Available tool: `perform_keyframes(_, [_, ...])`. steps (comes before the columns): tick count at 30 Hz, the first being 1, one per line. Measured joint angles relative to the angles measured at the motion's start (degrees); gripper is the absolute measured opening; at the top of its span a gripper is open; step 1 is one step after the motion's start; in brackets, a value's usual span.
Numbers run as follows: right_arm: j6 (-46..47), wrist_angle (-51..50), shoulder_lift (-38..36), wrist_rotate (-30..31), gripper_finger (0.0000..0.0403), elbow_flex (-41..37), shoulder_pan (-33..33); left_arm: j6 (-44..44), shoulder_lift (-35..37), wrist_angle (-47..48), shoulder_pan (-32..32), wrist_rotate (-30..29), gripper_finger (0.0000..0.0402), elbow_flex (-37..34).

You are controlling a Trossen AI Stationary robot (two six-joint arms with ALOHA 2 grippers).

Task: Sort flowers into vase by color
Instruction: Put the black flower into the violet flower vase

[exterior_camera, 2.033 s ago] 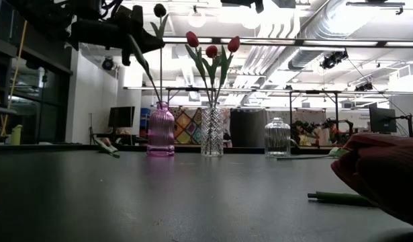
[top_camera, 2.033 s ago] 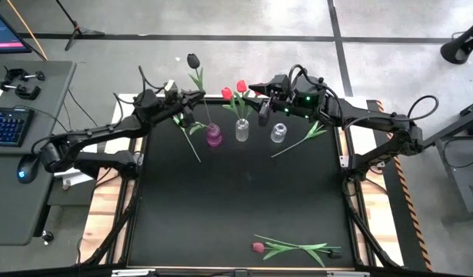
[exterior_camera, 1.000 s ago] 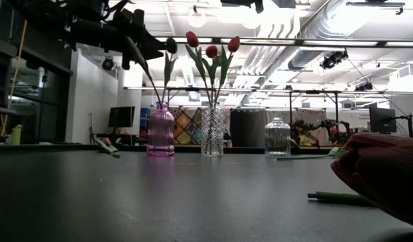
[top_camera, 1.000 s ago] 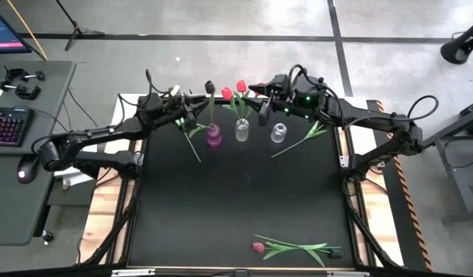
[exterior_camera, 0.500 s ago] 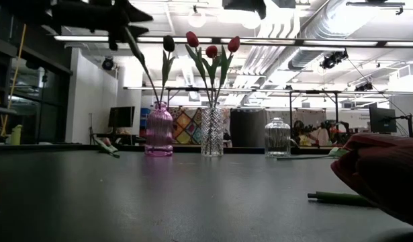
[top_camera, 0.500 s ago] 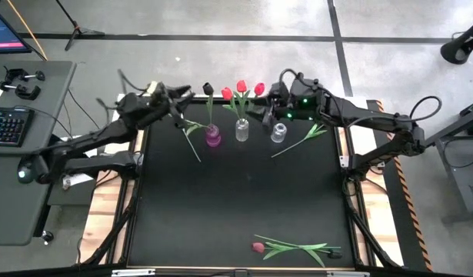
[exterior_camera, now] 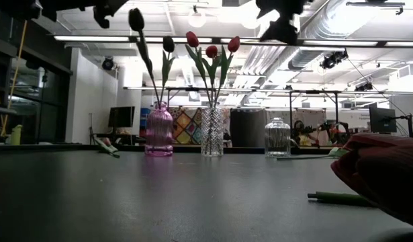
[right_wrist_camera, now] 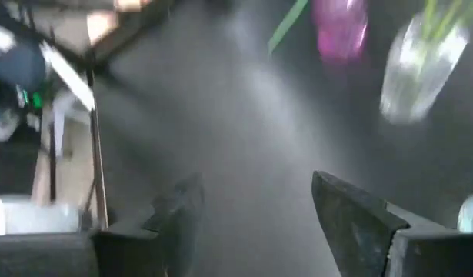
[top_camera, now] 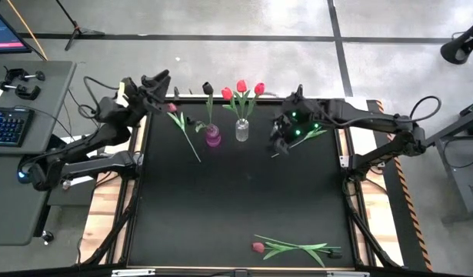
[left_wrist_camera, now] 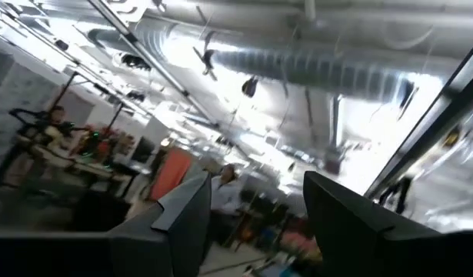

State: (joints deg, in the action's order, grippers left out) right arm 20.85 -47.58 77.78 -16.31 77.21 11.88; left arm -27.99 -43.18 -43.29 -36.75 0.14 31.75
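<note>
The left pincer [top_camera: 155, 79] sits at the bench's [top_camera: 236, 208] far-left corner, lifted and angled up toward the ceiling; its fingers stand wide apart with nothing between them. Just beside it, a loose tulip [top_camera: 182, 132] with a pinkish head lies flat on the bench, not yet sorted. Next comes the pink vase [top_camera: 213, 137], which holds dark-headed flowers; the low view shows two dark tulips [exterior_camera: 167, 44] rising from it, though the taller one may be a stem seen against the arm, so I would not swear to the count. The clear cut-glass vase [top_camera: 241, 129] beside it carries three red tulips [top_camera: 241, 87]. Further right, the right pincer [top_camera: 281, 137] hangs over the small clear vase [exterior_camera: 277, 137], which is empty; its fingers are parted and empty. A green-stemmed flower [top_camera: 309, 137] lies on the bench under that arm, and two more tulips lie at the near edge. So I judge the sorting roughly half done: dark and red flowers are placed, while about four flowers on the bench remain.
</note>
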Motion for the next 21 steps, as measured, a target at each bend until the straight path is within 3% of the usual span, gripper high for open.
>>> perform_keyframes(6, [3.67,-2.91,0.02,-0.95,0.0227,-5.57,-5.23,-1.92,0.05,-0.55,0.0,0.46,0.0196,1.25])
perform_keyframes(11, [13.11,-2.35,0.02,-4.84,0.0227,-12.24,-11.5,-1.9,0.03,-0.31,0.02,0.61,0.0196,1.64])
perform_keyframes(16, [26.68,0.88,0.04,-11.49,0.0227,-20.66,-21.99,-1.9,0.03,-0.13,0.02,0.61,0.0196,1.64])
perform_keyframes(21, [41.76,11.65,0.04,-15.49,0.0227,-28.41,-35.13,-1.91,0.03,0.09,0.02,0.61,0.0196,1.64])
